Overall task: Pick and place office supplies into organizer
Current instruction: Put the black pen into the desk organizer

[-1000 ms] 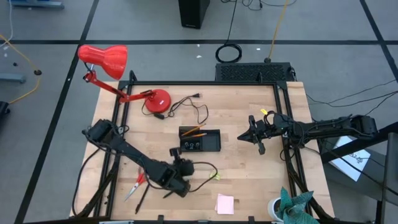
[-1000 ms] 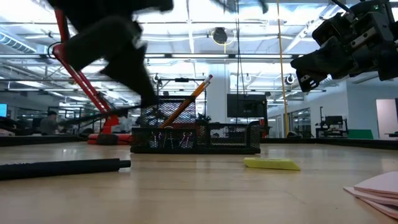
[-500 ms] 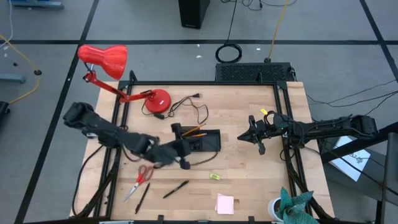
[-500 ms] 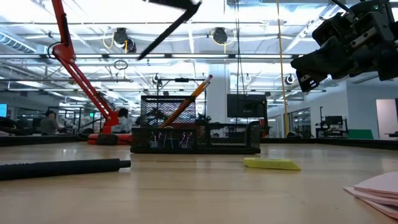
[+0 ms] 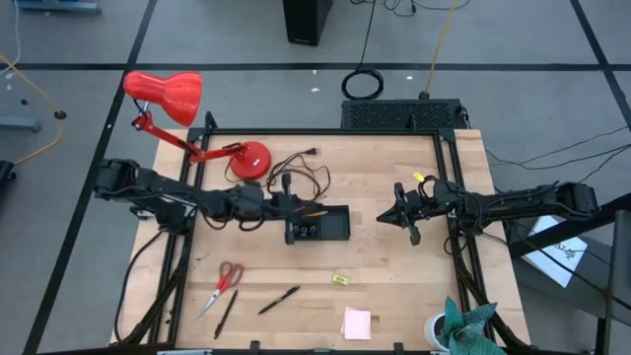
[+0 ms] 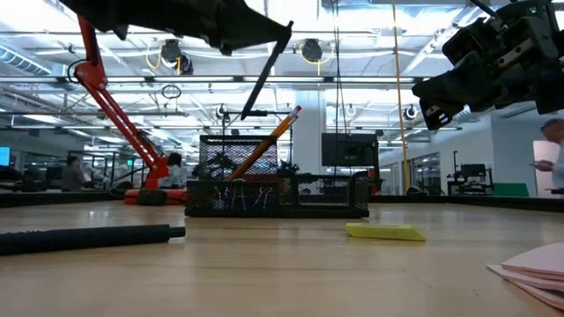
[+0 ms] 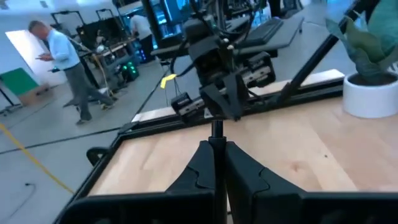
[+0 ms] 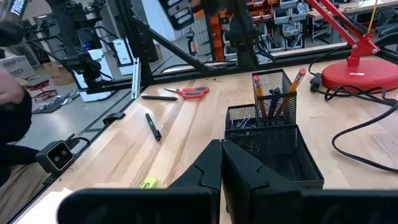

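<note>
Wooden planks form the work surface (image 5: 385, 266) seen from above, where the left gripper (image 5: 287, 197) hangs over the far-left part of the black organizer (image 5: 317, 223), its fingers pinched on a dark pen (image 5: 286, 186) that points down toward the organizer; the right gripper (image 5: 402, 217), fingers pressed together and empty, waits well to the organizer's right. Nearer the front edge lie red-handled scissors (image 5: 222, 283), two more pens (image 5: 279, 300), a small yellow item (image 5: 340, 280) and a pink sticky-note pad (image 5: 357, 322). At table height, the held pen (image 6: 263, 76) slants down from the left gripper (image 6: 284, 33) above the mesh organizer (image 6: 278, 195), where an orange pencil (image 6: 269, 139) leans; the yellow item (image 6: 385, 232) lies in front, and the right gripper (image 6: 434, 99) hovers high to one side. From the left wrist, closed fingers (image 7: 202, 163) clamp the pen (image 7: 216, 130), with the right arm's gripper (image 7: 222, 102) straight beyond the fingertips. From the right wrist, shut fingers (image 8: 211, 163) point at the organizer (image 8: 273, 144), pencils (image 8: 292, 90) upright in its cup, scissors (image 8: 189, 92) and a pen (image 8: 152, 126) beyond.
</note>
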Robot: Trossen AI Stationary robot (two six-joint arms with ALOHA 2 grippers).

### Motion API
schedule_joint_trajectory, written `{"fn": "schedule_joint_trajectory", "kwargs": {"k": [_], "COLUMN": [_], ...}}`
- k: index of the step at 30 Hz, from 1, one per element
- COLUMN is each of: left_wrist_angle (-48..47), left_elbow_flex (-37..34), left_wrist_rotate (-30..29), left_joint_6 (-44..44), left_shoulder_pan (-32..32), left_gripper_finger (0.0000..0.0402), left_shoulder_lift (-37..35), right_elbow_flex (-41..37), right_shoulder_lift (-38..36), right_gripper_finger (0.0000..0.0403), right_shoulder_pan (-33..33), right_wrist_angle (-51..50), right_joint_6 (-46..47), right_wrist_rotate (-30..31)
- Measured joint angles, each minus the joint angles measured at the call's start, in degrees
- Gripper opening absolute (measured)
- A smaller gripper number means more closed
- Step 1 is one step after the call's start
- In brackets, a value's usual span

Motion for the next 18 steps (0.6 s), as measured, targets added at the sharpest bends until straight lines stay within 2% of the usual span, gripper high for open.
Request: {"fn": "schedule_joint_trajectory", "kwargs": {"k": [8,18], "left_wrist_angle": [0.2,10.7], "left_elbow_flex": [-4.3,-13.2], "left_wrist_rotate": [2.1,1.4], "left_joint_6": [-3.9,-7.8], "left_shoulder_pan": [3.5,4.3], "left_gripper_finger": [0.0006,0.0011], "left_shoulder_lift": [0.1,0.1], "right_elbow_flex": [0.0,0.0], "right_shoulder_lift": [0.0,0.0], "right_gripper_finger": [0.0004,0.0004], "right_shoulder_pan": [0.0,0.0], "right_wrist_angle": [0.0,0.0], "right_joint_6": [-0.1,-0.1], "right_wrist_rotate": [0.0,0.0]}}
